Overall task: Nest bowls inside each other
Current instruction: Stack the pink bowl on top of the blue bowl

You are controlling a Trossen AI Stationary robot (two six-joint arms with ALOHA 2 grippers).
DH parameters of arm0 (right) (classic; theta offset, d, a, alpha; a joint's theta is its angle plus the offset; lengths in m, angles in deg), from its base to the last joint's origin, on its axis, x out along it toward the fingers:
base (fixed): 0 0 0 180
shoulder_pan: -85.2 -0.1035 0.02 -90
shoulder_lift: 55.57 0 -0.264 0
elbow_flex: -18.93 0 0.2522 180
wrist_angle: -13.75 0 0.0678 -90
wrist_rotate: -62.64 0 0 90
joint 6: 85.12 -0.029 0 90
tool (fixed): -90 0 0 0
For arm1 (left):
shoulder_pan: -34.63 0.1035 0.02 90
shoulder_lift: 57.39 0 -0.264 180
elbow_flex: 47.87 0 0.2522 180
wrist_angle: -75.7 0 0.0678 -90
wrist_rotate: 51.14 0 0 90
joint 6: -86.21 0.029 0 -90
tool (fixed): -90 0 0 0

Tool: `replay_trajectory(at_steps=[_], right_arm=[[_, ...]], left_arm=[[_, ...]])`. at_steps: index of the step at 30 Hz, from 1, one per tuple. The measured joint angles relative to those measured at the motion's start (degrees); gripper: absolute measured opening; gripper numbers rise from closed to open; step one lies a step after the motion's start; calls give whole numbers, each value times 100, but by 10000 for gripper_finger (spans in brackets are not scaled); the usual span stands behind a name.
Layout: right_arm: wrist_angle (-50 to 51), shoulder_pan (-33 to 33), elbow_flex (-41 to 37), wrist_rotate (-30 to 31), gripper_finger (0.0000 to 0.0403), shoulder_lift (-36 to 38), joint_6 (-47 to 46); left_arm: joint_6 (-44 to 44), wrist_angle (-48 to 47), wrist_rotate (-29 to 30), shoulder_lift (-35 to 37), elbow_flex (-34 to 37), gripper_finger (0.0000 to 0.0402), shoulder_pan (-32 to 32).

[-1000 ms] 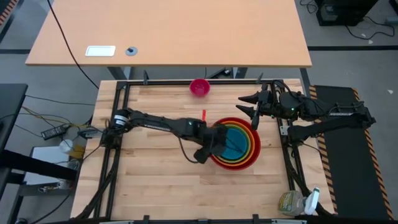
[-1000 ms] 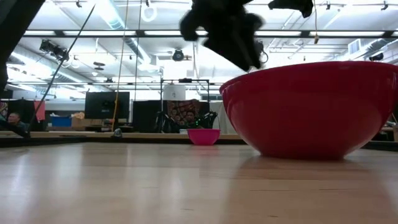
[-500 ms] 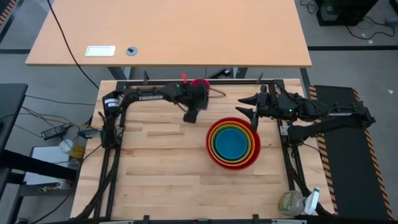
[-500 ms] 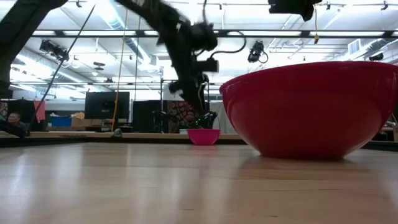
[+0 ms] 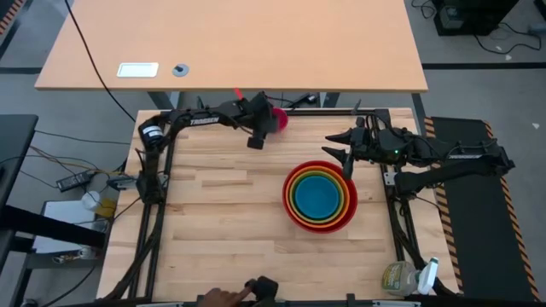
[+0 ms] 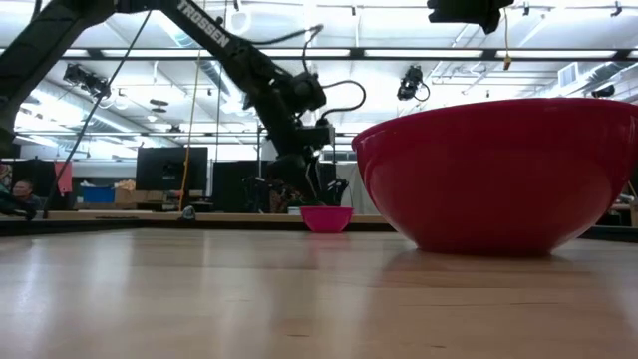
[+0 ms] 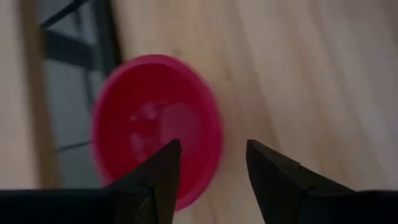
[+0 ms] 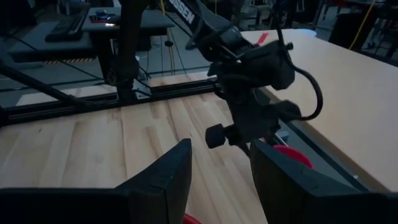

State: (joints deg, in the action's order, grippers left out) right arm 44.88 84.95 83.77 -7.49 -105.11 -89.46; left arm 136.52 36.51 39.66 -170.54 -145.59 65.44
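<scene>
The smallest, magenta-pink bowl stands upright on its base at the table's far edge. My left gripper hangs open just above it, slanting down, with one finger over the bowl's rim and the other over bare wood. The red bowl sits right of the table's middle with the orange, yellow-green and blue bowls nested inside it. My right gripper waits open at the far right, raised above the table.
Dark frame rails run along the table's far edge right behind the pink bowl. A person's hand and a dark object show at the near edge. A spray bottle stands by the near right corner.
My left gripper has swung from above the nested stack toward the table's far edge and sunk until it stands over the pink bowl. The bowls have stayed where they were.
</scene>
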Motion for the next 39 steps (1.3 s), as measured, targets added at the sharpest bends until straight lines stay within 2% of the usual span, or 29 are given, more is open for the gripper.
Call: replay_trajectory(at_steps=[3, 5, 11, 20, 25, 30, 35, 39], right_arm=[[-4, 0, 1, 0, 170, 0, -30], [-11, 0, 0, 0, 170, 0, -49], [-17, -4, 1, -10, 170, 0, -105], [-87, -75, -1, -37, 170, 0, -170], [-131, -203, 1, -46, 170, 0, -207], [-143, -274, 1, -36, 170, 0, -216], [-151, -273, 1, -17, 170, 0, -214], [-155, -273, 1, -11, 170, 0, -255]], left_arm=[[54, -68, -506, -87, 15, 183, 53], [73, 124, -569, -115, 13, 183, 56], [184, 383, -465, -119, 9, 183, 244], [353, 42, -451, -363, -1, 182, 354], [283, 189, -4, -582, 0, 176, 334], [203, 226, 205, -654, 0, 124, 317], [336, 235, 493, -651, 0, 21, 267], [364, 279, 595, -648, 6, 13, 169]])
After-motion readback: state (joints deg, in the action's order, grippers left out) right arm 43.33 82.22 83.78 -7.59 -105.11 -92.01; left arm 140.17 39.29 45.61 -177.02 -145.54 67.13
